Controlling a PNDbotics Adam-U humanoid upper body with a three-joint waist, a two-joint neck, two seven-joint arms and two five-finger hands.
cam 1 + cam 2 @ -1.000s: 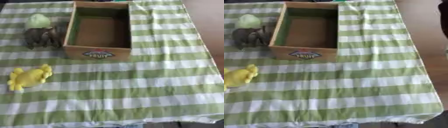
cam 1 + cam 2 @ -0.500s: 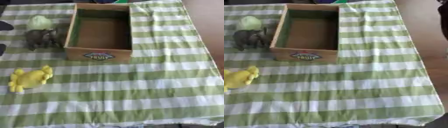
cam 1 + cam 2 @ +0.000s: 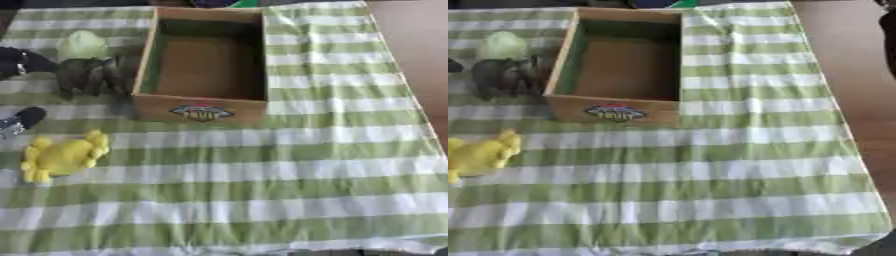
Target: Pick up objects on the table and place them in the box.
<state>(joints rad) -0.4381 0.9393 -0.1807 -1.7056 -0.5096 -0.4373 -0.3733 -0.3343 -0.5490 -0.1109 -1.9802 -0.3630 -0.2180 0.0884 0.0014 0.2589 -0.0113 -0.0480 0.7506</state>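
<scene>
I see the open box (image 3: 206,65) at the far middle of the striped cloth (image 3: 289,165) on the bench, holding nothing. Left of it sit a pale green ball (image 3: 82,46), a dark toy animal (image 3: 87,75) and, nearer, a yellow toy (image 3: 61,156). My left hand (image 3: 19,60) shows at the left edge; I cannot tell how its fingers are set.

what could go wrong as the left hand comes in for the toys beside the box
The left hand enters at the left edge, close to the yellow toy and the dark toy.

1. The dark toy stands right beside the box wall, with the pale green object just behind it; reaching for one could knock the other.
2. The yellow toy lies near the cloth's left edge and could be pushed off.
3. The cloth may bunch if dragged.
</scene>
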